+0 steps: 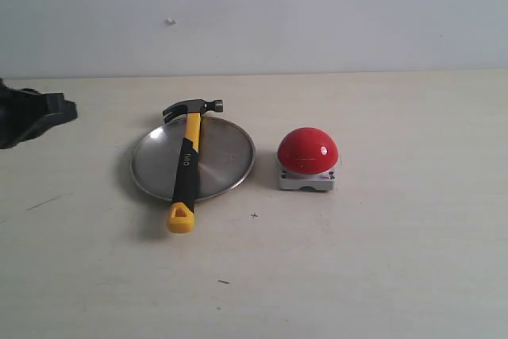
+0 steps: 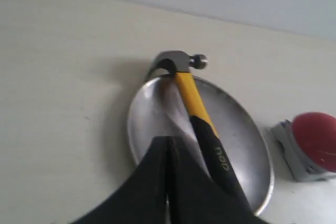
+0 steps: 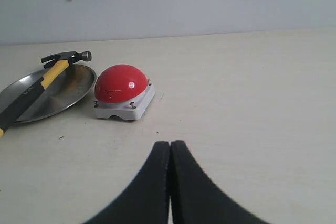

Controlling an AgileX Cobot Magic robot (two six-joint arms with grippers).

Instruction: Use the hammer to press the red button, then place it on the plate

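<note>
The hammer (image 1: 187, 160) lies across the silver plate (image 1: 226, 156), its dark head past the far rim and its yellow looped end past the near rim on the table. To the right of the plate sits the red button (image 1: 307, 151) on its grey base. My left gripper (image 1: 67, 107) hangs at the far left edge, apart from the plate; in the left wrist view this gripper (image 2: 168, 140) is shut and empty, with the hammer (image 2: 197, 103), plate (image 2: 236, 129) and button (image 2: 317, 137) beyond it. My right gripper (image 3: 169, 144) is shut and empty, well short of the button (image 3: 119, 83).
A pale wooden table (image 1: 397, 260) carries everything, with a plain light wall (image 1: 317, 13) behind it. A few small dark specks mark the tabletop in front of the plate.
</note>
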